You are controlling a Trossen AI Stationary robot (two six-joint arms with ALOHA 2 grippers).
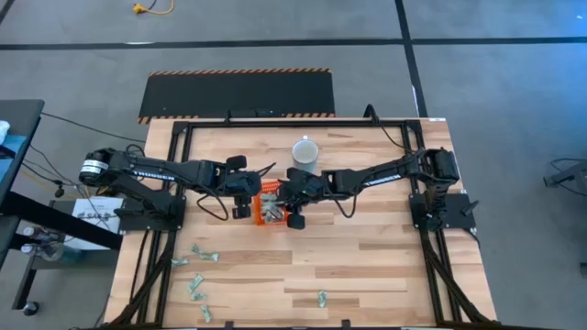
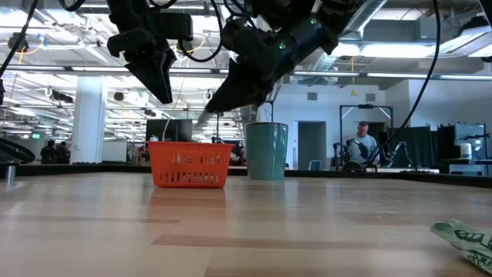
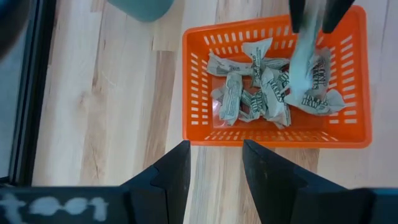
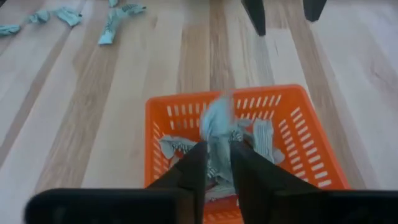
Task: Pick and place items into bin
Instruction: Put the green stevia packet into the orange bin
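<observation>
Wrapped piece (image 4: pixel 217 134) slipping from my right gripper (image 4: pixel 217 163), fingers parting over bin (image 4: pixel 311 146); nxt grab another off table, left gripper (image 3: pixel 214 163) open.

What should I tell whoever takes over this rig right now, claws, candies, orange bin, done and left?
Right claw: over the orange bin, fingers parting around a wrapped candy that looks to be dropping in.
Left claw: open and empty, above the table just beside the bin.
Done: a pile of candies already lies in the bin.
Left: several loose candies on the table's front left, one more at front centre.
The mug stands behind the bin; leave it.
</observation>
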